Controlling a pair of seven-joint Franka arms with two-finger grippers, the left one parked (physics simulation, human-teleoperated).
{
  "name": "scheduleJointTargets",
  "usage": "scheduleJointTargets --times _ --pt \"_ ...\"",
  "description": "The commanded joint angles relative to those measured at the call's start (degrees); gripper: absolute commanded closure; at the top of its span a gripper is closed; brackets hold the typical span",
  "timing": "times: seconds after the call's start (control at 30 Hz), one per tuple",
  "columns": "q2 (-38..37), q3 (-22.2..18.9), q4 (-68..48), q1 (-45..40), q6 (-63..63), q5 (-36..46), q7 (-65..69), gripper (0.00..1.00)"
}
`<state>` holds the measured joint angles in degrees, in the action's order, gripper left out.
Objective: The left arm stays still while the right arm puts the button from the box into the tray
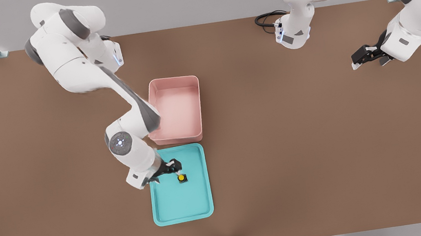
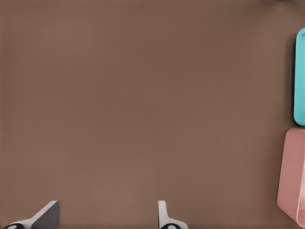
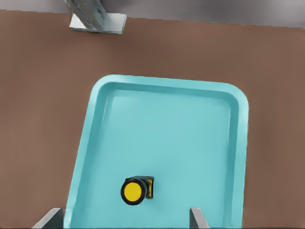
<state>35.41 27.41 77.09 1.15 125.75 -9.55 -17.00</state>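
Button in the teal tray, pincer released beside it

Button [image 1: 181, 177], a small dark block with a round yellow cap, sits on the floor of the shallow teal tray [image 1: 205, 201], in the half of the tray nearer the pink box [image 1: 197, 103]. In the right wrist view the button [image 3: 135, 190] is upright: the yellow cap faces the camera and the dark body runs back behind it, so its long axis stands roughly upright from the tray floor. A yellow-edged face shows on the block next to the cap. No lettering can be read on the button, the tray or the box.

The right arm [image 1: 132, 145] reaches down over the tray's edge, and its wrist panel with small glowing dots faces up. Its black pincer [image 1: 175, 168] hangs just beside the button, on the side toward the box. The pincer is released: both fingertips [image 3: 198, 220] appear in the wrist view spread wide, with the button between their lines but free of both.

The box stands on the brown worktop [image 1: 320, 139] just beyond the tray, their short ends nearly meeting. What shows of its inside holds nothing, though the right arm covers one corner.
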Motion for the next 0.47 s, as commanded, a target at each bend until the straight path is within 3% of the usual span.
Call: scheduleJointTargets --times 0.0,0.07,0.1,0.13,0.17,0.2,0.43 --pt "-8.51 4.58 -3.35 -7.47 -33.18 0.32 14.27 0.0" --pt "-12.65 3.7 -6.25 -13.8 -47.08 -3.19 22.61 0.0" --pt "-12.82 -0.59 -5.72 -12.84 -49.02 -4.69 25.7 0.0" --pt "-16.6 -11.94 -4.49 -4.66 -49.28 -2.41 25.17 0.0" --pt "-20.73 -17.12 -0.89 -0.98 -49.11 0.4 25.08 0.0" --pt "-24.33 -19.32 3.23 0.17 -48.41 2.61 24.82 0.0" --pt "-26.18 -20.64 4.91 0.17 -47.88 3.84 24.38 0.0"
